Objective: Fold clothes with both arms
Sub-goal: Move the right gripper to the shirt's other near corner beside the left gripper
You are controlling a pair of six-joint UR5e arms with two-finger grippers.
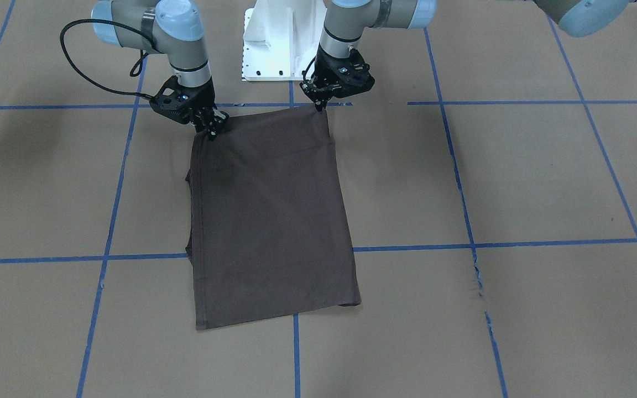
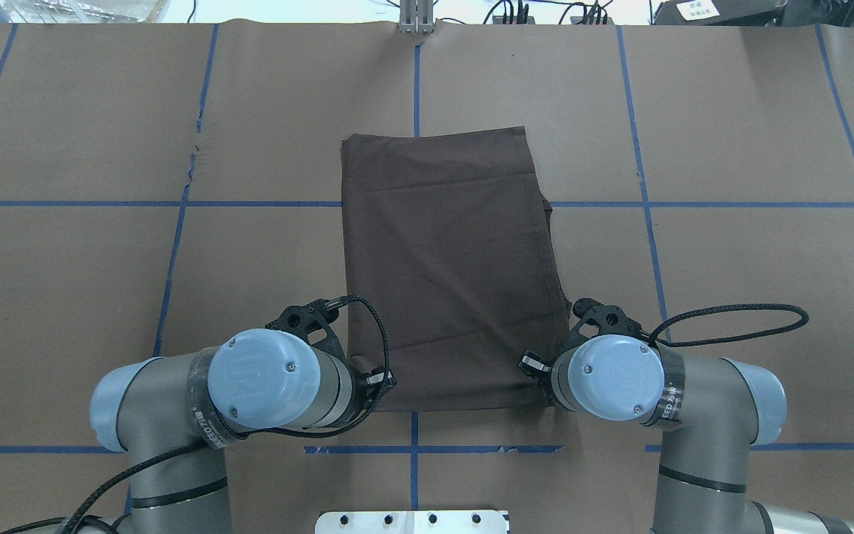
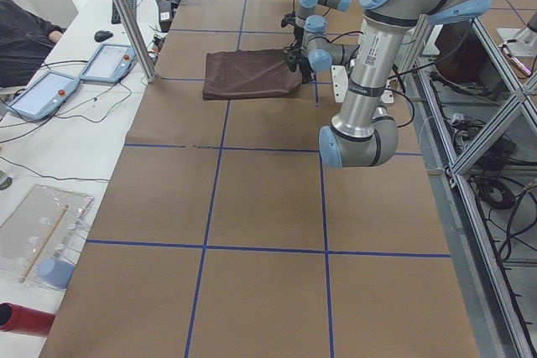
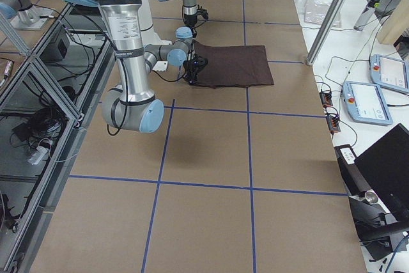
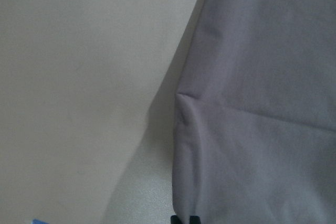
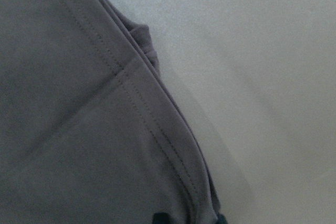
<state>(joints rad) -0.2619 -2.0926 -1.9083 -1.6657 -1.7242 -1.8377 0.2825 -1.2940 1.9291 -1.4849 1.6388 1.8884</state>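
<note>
Lying flat as a folded rectangle just in front of the white pedestal base (image 1: 274,44), the dark brown T-shirt (image 1: 269,215) has the grippers at its two corners nearest that base: the left gripper (image 1: 318,104) is closed on one and the right gripper (image 1: 212,128) is still closing on the other. It is borne by a table (image 1: 517,177) covered in brown paper and ruled into squares by blue tape (image 1: 517,103). Across the table from the base, two handheld screens (image 3: 40,95) are laid on a white bench (image 3: 50,148).
</note>
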